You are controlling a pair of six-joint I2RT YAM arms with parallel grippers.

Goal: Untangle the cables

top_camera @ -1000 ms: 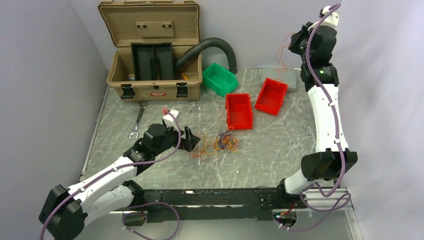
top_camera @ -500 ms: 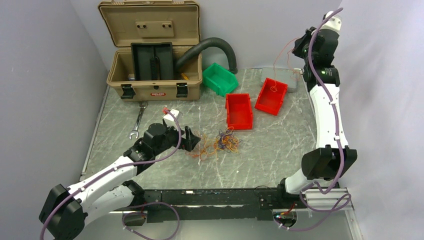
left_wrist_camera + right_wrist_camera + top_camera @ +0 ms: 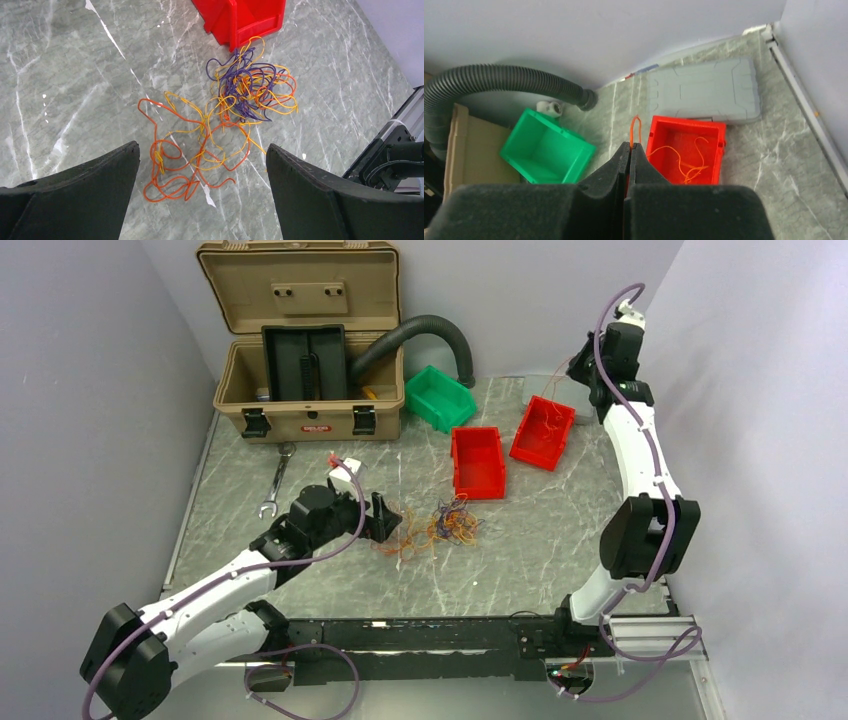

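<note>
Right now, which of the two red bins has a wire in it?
The far red bin beside the grey case: an orange wire lies inside it. The red bin nearer the tangle looks empty.

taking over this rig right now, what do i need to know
Left gripper: jaws open, nothing held, facing the tangle of orange, yellow and purple wires on the table.
Right gripper: jaws shut on one orange wire, held above the far red bin; its slack lies in that bin.
Done: one wire out of the tangle, not yet released.
Left: drop it in, then separate the rest.
</note>
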